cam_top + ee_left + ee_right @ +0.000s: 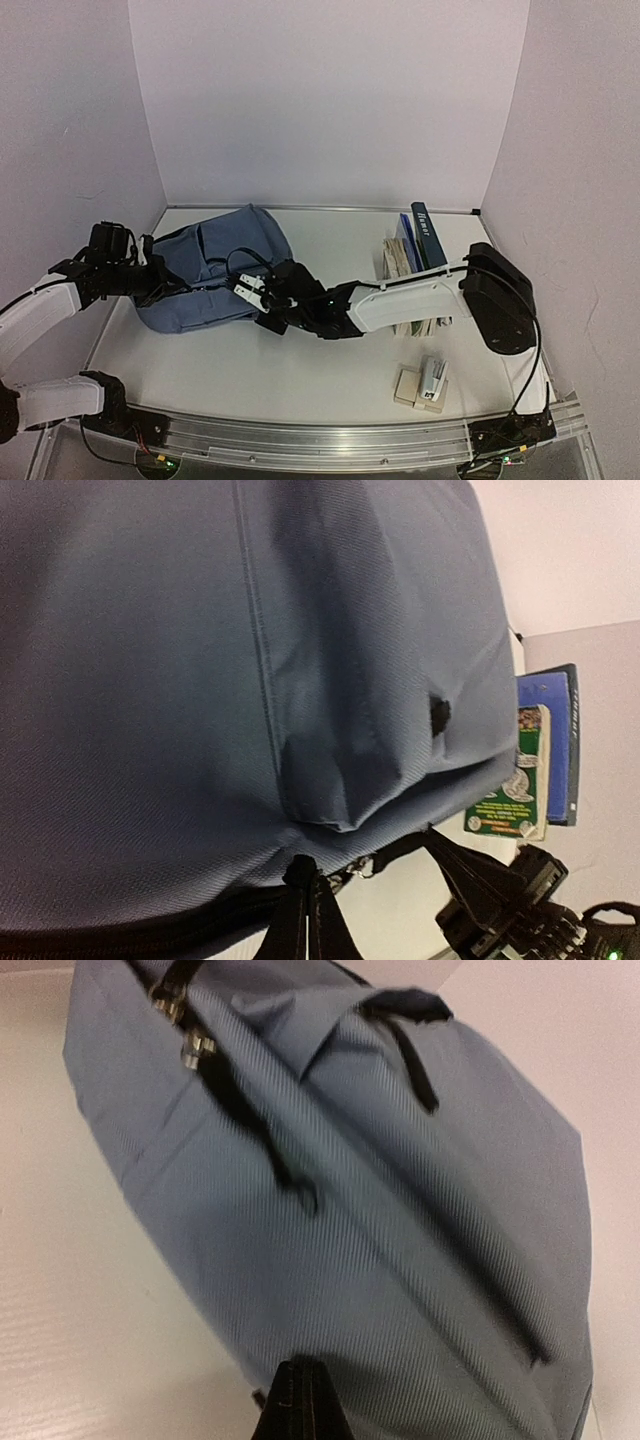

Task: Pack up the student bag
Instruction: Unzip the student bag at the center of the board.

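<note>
stage: early — books [415, 250] standing outside bag [215, 262], packing remaining | left end effector [158, 283]: pressing shut at bag's edge | right end effector [247, 290]: pressing shut too — hold unclear

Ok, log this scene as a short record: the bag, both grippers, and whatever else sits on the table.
student bag: slate-blue, lying left of centre on the table
left gripper: shut, at the bag's left edge; hold on fabric unclear
right gripper: shut, at the bag's near right edge; hold unclear
books: upright, right rear, apart from the bag
stapler-like tool: near right, on a pale pad
</note>
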